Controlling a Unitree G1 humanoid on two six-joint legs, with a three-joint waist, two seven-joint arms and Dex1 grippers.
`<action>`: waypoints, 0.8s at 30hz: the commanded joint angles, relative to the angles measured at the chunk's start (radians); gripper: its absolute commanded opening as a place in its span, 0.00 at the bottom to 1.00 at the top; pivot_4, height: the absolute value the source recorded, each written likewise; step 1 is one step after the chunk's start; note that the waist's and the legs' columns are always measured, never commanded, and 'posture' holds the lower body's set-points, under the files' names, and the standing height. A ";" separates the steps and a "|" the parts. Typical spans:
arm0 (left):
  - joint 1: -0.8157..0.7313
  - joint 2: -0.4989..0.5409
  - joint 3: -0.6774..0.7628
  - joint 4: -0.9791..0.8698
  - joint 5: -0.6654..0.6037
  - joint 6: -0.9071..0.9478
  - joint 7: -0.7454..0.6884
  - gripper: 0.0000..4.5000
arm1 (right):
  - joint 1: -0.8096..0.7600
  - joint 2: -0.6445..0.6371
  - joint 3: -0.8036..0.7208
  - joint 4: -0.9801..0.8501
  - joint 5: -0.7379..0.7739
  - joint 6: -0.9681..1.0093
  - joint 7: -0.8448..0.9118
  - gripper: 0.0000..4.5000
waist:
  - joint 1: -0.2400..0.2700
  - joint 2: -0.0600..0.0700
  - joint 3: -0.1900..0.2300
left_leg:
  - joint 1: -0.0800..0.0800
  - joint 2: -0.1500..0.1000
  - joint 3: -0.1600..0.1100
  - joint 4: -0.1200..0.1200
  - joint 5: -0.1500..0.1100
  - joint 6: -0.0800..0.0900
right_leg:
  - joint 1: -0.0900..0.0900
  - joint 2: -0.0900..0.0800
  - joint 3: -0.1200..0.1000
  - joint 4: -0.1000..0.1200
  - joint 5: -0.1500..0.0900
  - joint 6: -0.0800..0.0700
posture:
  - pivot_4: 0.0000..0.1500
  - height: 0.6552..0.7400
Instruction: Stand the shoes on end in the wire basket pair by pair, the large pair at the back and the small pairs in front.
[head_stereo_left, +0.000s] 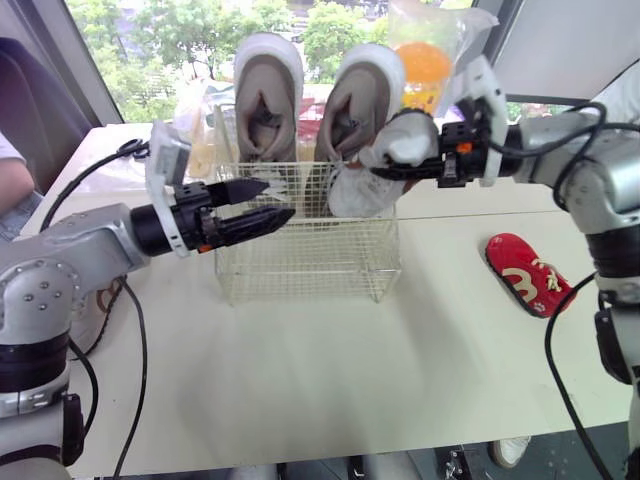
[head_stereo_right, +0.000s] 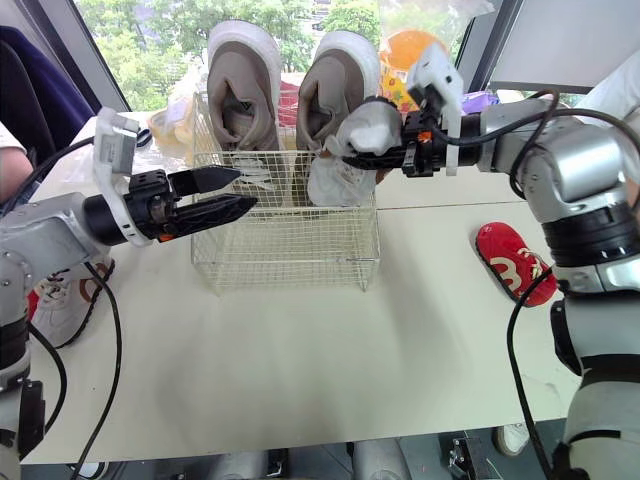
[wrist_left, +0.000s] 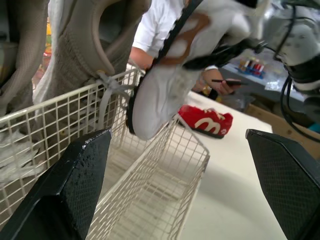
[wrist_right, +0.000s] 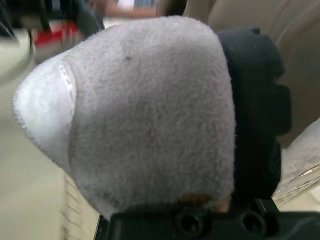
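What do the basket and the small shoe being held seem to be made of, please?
The basket looks like thin cream-coated metal wire, given its open grid. The small shoe seems soft, fuzzy pale fabric, perhaps fleece, by its nap.

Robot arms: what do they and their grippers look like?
Both the left arm and right arm are silver-grey shells with rounded joints. Black cables hang alongside each. A white block sits at each wrist. The left gripper and right gripper have black fingers, the left's tapered and finely textured.
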 joint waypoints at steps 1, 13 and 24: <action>0.005 -0.015 0.015 -0.053 0.012 -0.025 0.004 0.98 | -0.065 0.046 0.006 0.076 -0.138 -0.142 0.090 0.15 | 0.000 0.000 0.000 | 0.000 0.000 0.000 0.000 0.000 0.000 | 0.000 0.000 0.000 0.000 0.001 0.001 | 1.00 1.00; 0.037 -0.019 0.021 -0.106 0.041 -0.014 0.015 1.00 | -0.078 0.120 0.030 0.187 -0.423 -0.315 0.202 0.54 | 0.004 0.000 0.000 | 0.000 0.000 0.000 0.000 0.000 0.000 | 0.000 -0.001 0.000 0.000 0.001 0.002 | 1.00 1.00; 0.156 0.093 0.123 -0.167 0.009 0.024 0.030 1.00 | -0.046 -0.016 -0.123 -0.089 -0.362 -0.183 0.287 0.99 | 0.002 0.002 0.001 | 0.001 0.000 0.000 0.000 0.000 0.000 | 0.000 -0.001 -0.001 0.003 0.000 -0.001 | 1.00 1.00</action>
